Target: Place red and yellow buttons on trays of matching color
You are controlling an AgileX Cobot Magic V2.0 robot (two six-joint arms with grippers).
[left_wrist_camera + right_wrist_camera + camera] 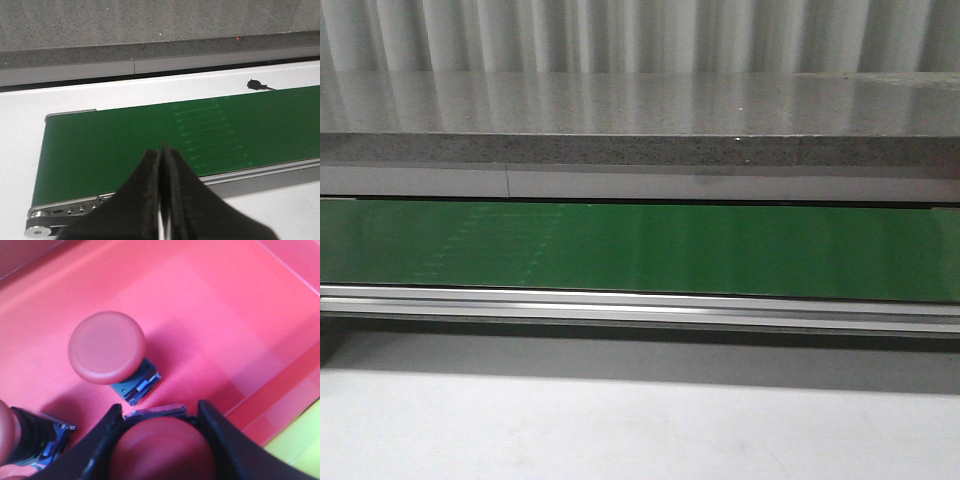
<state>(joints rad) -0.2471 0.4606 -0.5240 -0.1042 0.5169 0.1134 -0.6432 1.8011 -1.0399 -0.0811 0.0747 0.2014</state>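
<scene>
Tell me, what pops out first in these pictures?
The big red button lying in the red tray pops out first. The right gripper holds another red button just above that tray, and a third one lies nearby at the picture's edge. Next comes the long green belt across the front view, bare, with the left gripper shut above one end.

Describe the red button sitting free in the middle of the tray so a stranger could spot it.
Look inside the red tray under the right gripper. The free button stands clear of the fingers, its round cap fully visible, unlike the gripped button or the edge button.
</scene>
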